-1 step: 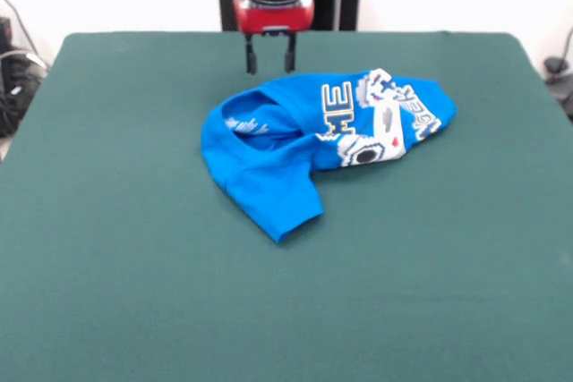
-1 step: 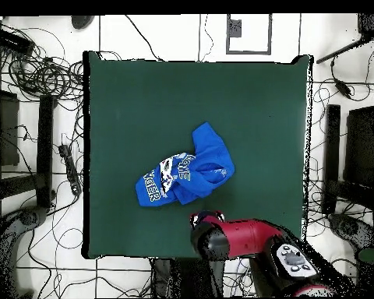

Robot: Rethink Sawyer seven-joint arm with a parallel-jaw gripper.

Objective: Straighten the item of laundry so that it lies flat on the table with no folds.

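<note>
Two short black fingers of the red-and-black claw hang spread apart with bare space between them, pinching nothing and touching nothing; they hover just beyond the far edge of the small bright blue short-sleeved T-shirt.

From the front, the nearest part of that shirt is a plain blue sleeve or corner pointing toward the camera, folded over itself. Behind it the neck opening shows, with a pale label inside. Farther back and to the right of the neck, the white block letters and pixel-style print run crumpled across a bunched ridge of cloth. The shirt lies rumpled, with several folds, around the middle of the large dark green felt-covered table, a little toward the far side.

Looking straight down, the shirt reads as a bent shape, one plain blue arm and one printed arm meeting at a corner, with green table showing broadly all round it. There the claw is mostly hidden under the red arm head, so its opening shows only from the front.
</note>
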